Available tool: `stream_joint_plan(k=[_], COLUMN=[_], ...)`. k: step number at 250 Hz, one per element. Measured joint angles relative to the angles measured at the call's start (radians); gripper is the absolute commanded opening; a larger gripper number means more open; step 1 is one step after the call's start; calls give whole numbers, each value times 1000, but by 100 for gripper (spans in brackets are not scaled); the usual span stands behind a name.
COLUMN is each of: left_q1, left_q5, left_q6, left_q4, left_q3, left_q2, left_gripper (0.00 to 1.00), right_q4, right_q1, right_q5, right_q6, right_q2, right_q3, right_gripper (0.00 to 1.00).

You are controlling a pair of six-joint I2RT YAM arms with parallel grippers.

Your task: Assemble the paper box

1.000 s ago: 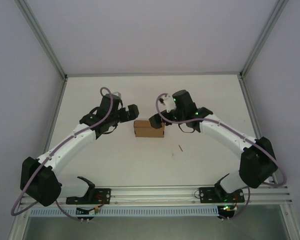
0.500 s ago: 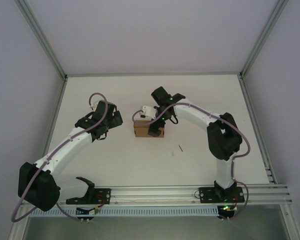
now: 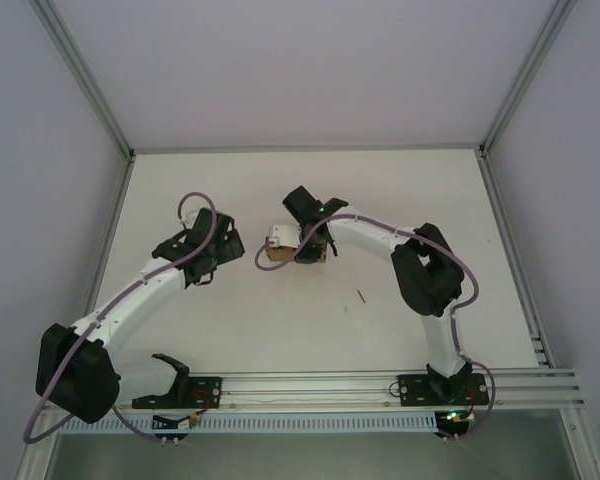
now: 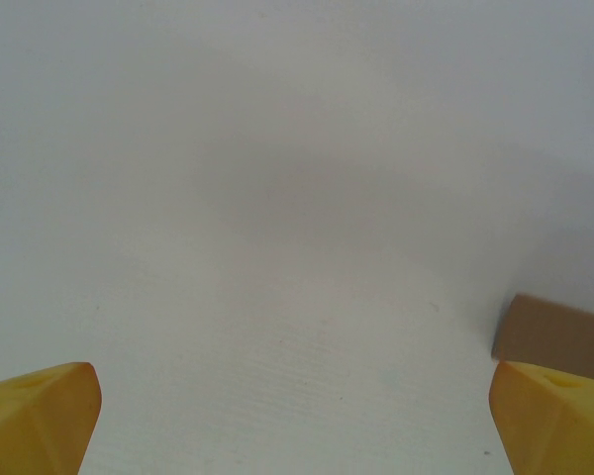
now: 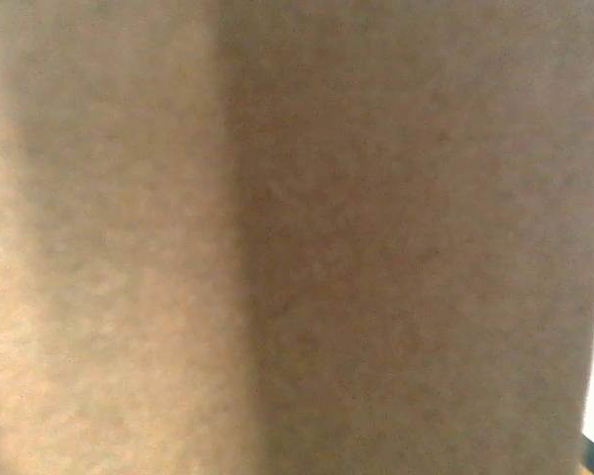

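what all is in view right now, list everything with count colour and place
table: 1, white, under everything
paper box: 1, brown cardboard, middle of the table
small stick: 1, dark, on the table to the near right of the paper box, apart from it
mounting rail: 1, silver, along the near edge
left arm, right arm: 2, white and black, bases on the mounting rail
left gripper: 1, yellow fingertips, open, left of the paper box, not touching it
right gripper: 1, black, down on the paper box; part open
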Motion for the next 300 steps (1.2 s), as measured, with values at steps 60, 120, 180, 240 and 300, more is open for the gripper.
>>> stream_joint_plan(k=[60, 120, 180, 240, 300], left_q1=[0, 0, 0, 17, 171], left_q5=[-40, -53, -51, -111, -193], left_q6=[-15, -22, -20, 21, 198], left_q4=[-11, -32, -35, 32, 423], left_q3=[-13, -20, -19, -22, -238], left_q2=[-106, -150, -178, -167, -142], left_gripper=[100, 100, 100, 100, 100], right_q4=[301, 323, 112, 107, 408], right_q1=[33, 66, 127, 132, -209], right_q5=[189, 277, 198, 143, 146], right_q6=[-111, -110, 8, 199, 583], right_q2=[-51, -51, -150, -489, -838], right_q3=[-175, -213, -214, -361, -767], right_gripper=[49, 97, 100, 100, 100])
